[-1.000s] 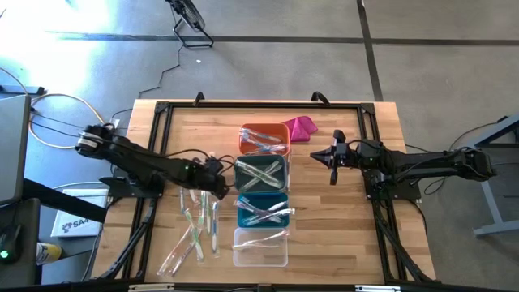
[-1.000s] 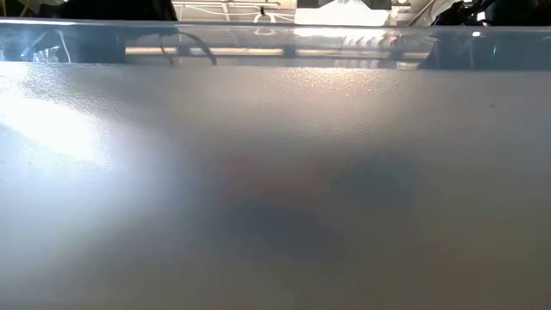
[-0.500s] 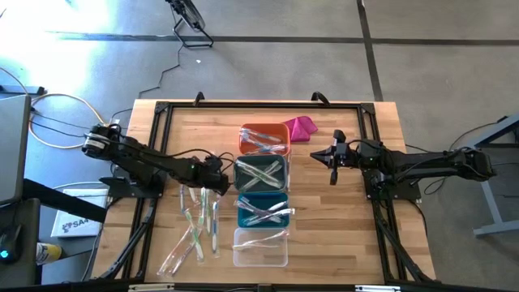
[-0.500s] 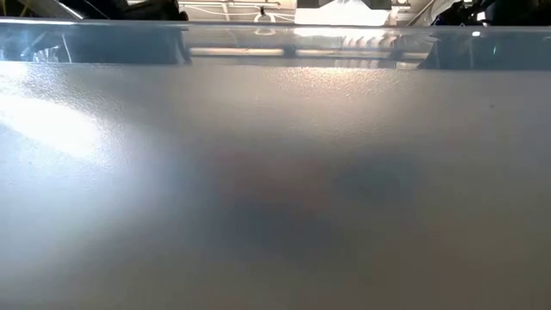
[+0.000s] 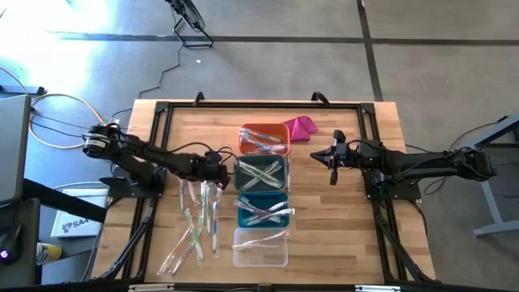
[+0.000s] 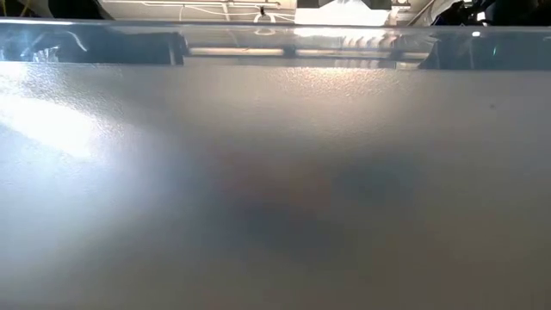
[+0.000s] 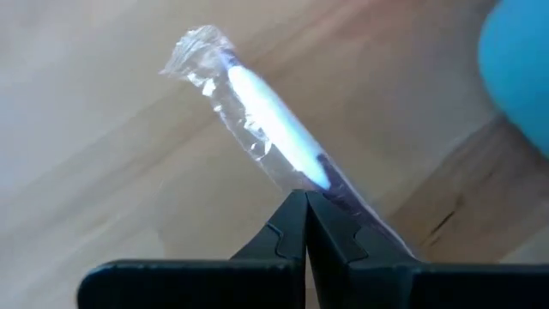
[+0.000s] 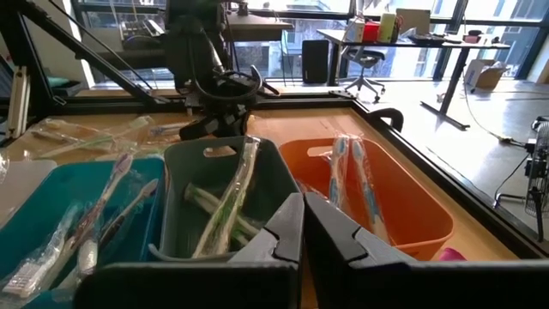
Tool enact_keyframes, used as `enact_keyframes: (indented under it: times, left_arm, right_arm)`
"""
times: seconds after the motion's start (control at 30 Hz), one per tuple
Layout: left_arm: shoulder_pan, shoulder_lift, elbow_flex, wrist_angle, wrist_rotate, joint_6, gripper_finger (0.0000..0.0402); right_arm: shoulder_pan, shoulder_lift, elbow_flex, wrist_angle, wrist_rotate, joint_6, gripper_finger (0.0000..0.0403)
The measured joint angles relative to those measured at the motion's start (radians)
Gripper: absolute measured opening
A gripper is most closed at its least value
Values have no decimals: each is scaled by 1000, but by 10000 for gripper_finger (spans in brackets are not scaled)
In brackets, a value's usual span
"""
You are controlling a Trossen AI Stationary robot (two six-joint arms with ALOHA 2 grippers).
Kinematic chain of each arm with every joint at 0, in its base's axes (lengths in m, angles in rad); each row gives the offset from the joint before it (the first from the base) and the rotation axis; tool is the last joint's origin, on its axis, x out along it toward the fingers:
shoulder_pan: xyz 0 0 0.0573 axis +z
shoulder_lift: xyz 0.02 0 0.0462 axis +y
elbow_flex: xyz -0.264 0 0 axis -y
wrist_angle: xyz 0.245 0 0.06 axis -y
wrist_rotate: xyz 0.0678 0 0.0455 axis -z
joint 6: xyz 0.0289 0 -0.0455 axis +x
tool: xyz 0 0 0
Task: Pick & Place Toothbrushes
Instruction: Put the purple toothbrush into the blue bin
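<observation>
Toothbrushes [image 5: 261, 140] already lie in the four bins; more [image 5: 197, 223] wait on the desk [image 5: 340, 219]. Left hand [image 7: 305, 206] is closed and empty above one wrapped toothbrush [image 7: 273, 124] by the grey bin [image 5: 261, 174]. Right hand [image 5: 332, 161] waits, closed and empty.

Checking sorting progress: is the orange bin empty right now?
No: the orange bin holds wrapped toothbrushes, plain in the right wrist view.

Frosted bin wall [image 6: 275, 189] fills view; room strip above.
</observation>
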Motion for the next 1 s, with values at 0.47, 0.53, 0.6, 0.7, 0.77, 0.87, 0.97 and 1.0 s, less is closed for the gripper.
enact_keyframes:
  times: [0.47,0.53,0.6,0.7,0.77,0.87,0.97,1.0]
  left_arm:
    - [178,0,0,-34,-20,152,0]
    - [206,0,0,-35,-21,188,0]
    - [235,0,0,-37,-21,223,0]
    - [279,0,0,-37,-21,271,0]
    - [311,0,0,-36,-21,305,0]
    - [359,0,0,-32,-21,360,0]
    - [409,0,0,-25,-12,405,0]
    - [426,0,0,-21,-1,421,0]
  right_arm:
    - [0,0,0,0,0,-1,4]
    - [0,0,0,-1,0,-1,4]
    - [0,0,0,-1,0,-1,4]
    - [0,0,0,-1,0,-1,4]
    - [0,0,0,-2,0,-1,4]
    - [0,0,0,-2,0,-1,4]
    - [0,0,0,-2,0,-1,4]
    - [0,0,0,-2,0,-1,4]
